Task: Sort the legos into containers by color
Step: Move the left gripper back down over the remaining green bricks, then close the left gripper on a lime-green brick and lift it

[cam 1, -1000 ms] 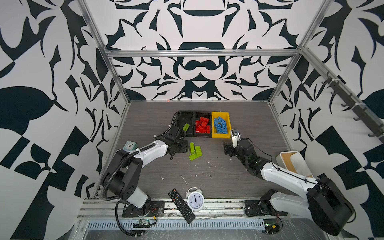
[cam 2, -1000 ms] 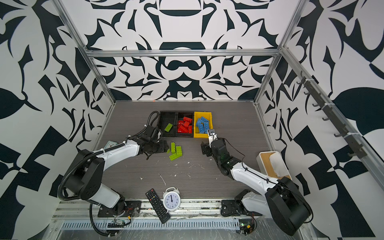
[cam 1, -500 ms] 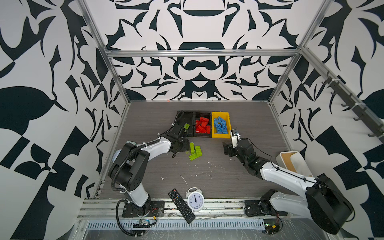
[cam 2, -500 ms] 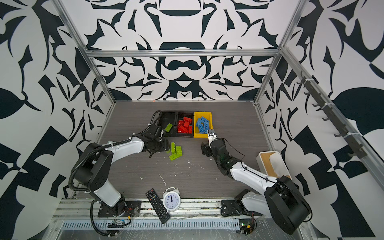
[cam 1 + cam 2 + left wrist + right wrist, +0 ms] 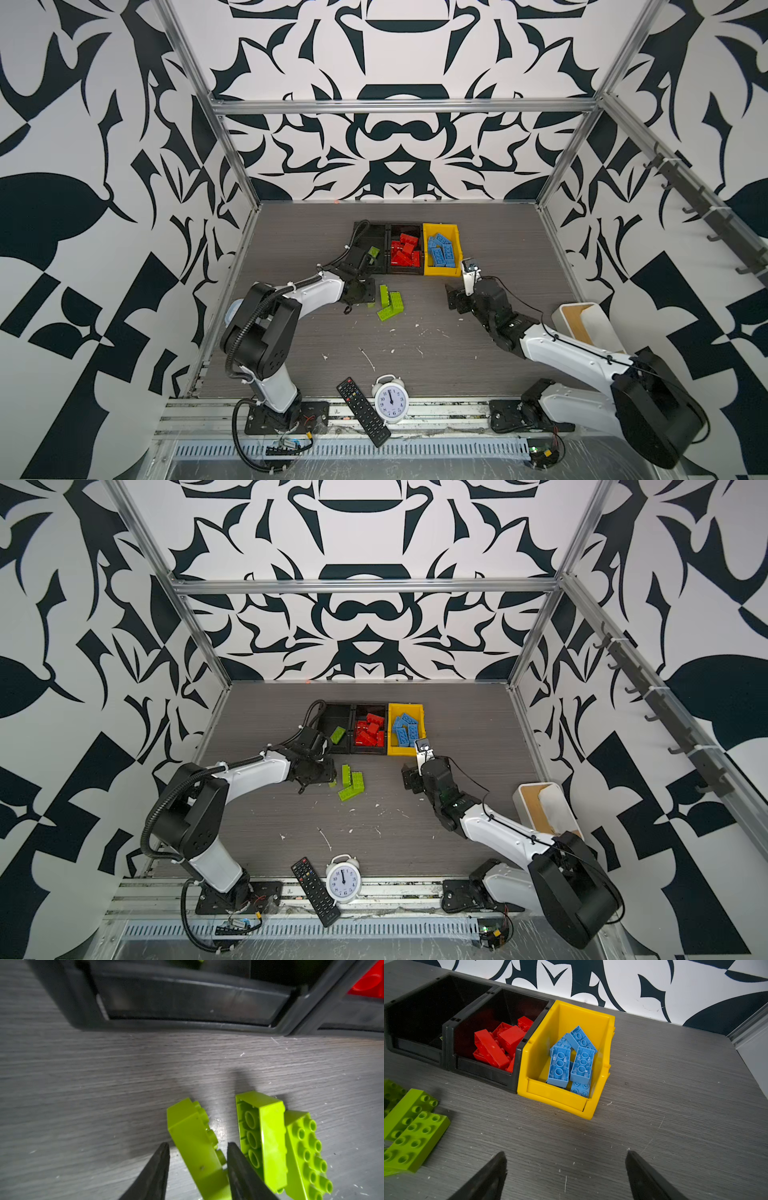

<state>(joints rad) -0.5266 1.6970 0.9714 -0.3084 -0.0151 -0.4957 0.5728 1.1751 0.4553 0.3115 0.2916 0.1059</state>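
Note:
Four lime green legos lie together mid-table (image 5: pixel 390 305). In the left wrist view one of them (image 5: pixel 193 1136) lies on its side between the fingers of my left gripper (image 5: pixel 197 1147). One finger touches its studs and the other stands a little off it. Beside it are two more green legos (image 5: pixel 270 1140). A fifth green lego (image 5: pixel 374 252) is in the left black container (image 5: pixel 376 230). Red legos (image 5: pixel 405 251) fill the middle black container (image 5: pixel 405 226). Blue legos (image 5: pixel 441 250) fill the yellow container (image 5: pixel 440 272). My right gripper (image 5: pixel 565 1157) hangs open over bare table.
A white tub with a wooden rim (image 5: pixel 590 328) stands at the right edge. A black remote (image 5: pixel 361 411) and a white alarm clock (image 5: pixel 390 401) lie at the front edge. White crumbs dot the grey table. Patterned walls close in three sides.
My left gripper has slid right to the green legos and its jaws have narrowed around one. The right arm has not moved.

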